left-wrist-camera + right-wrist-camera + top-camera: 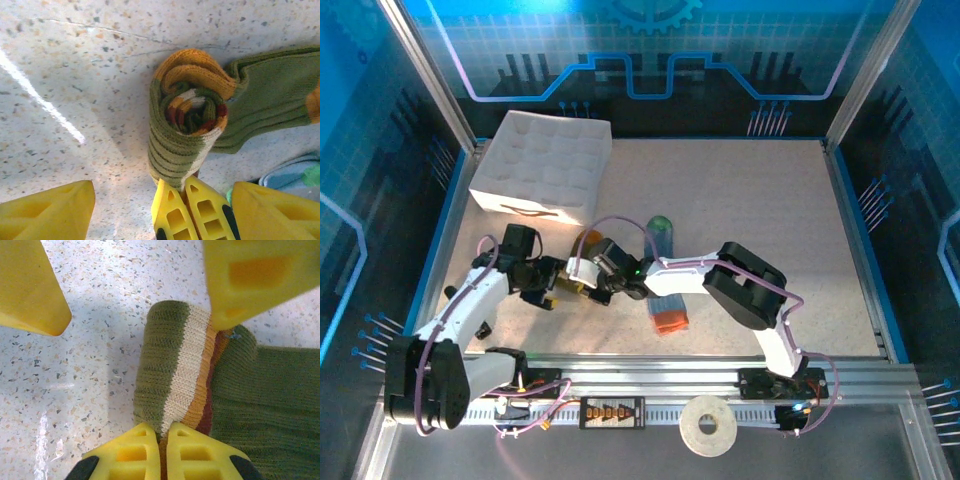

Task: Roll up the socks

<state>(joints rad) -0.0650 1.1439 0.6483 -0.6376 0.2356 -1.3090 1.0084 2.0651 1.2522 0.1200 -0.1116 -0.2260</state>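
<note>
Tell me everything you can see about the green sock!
The green sock looks knitted and ribbed. It is olive with cream, orange and dark red stripes, plus a mustard patch on the roll. One end is wound into a fat spiral, and the rest lies flat on the speckled table. The right pincer is shut on the roll's edge, and the left pincer stands open on either side of the roll.

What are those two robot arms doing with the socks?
They're rolling up socks. The right gripper is pinched shut on the rolled-up end of the olive green sock, while the left gripper is open around the roll. The rest of that sock lies flat on the table. The blue-grey sock lies beside it, unrolled.
</note>
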